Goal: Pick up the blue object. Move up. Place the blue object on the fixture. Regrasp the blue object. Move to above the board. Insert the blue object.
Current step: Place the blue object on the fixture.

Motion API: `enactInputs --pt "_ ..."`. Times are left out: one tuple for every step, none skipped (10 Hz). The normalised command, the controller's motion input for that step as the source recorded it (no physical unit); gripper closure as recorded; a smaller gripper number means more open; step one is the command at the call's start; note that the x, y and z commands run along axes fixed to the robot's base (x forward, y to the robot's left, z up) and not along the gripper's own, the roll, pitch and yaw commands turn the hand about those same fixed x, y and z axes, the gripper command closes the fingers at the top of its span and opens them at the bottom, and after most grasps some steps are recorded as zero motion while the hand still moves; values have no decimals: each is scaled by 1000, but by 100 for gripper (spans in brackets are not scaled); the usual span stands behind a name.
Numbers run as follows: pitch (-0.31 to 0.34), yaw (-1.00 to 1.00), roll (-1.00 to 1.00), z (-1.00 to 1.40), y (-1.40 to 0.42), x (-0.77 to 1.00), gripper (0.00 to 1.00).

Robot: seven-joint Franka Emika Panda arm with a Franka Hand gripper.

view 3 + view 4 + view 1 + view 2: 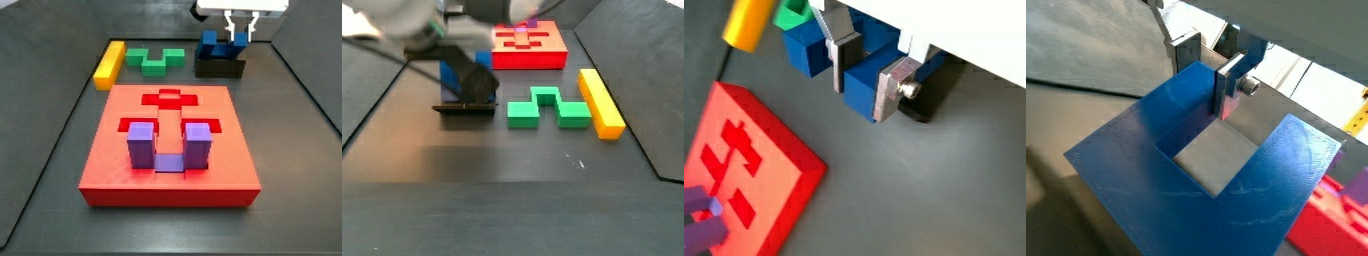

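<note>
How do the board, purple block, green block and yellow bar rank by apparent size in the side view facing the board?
1. Board, by far.
2. Purple block, nearer the camera.
3. Yellow bar and green block: similar, unranked.
Gripper is holding the blue object just above the fixture.

Gripper [865,75]: at the fixture, with flat brushed-silver metal fingers [887,92] and dark pads. Blue object [1227,190]: smooth plastic with a slight sheen and faint scuff lines. Fixture [221,67]: matt black plastic. Board [171,150]: smooth red plastic, semi-matt. Floor [489,160]: dark, matt, finely textured.
</note>
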Motion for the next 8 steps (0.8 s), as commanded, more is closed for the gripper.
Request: enactInputs --pt "-220 0 -529 -94 214 266 100" --pt "-314 0 -677 -11 263 103 100" --pt "-194 0 -377 -23 134 0 100" --pt "-54 0 0 -97 9 -34 100" --pt "0 -31 303 -246 0 -6 100" --pt "100 -74 631 -229 -126 0 100" --pt "137 -94 703 -251 -131 0 100" --pt "134 -86 666 -263 -114 0 100"
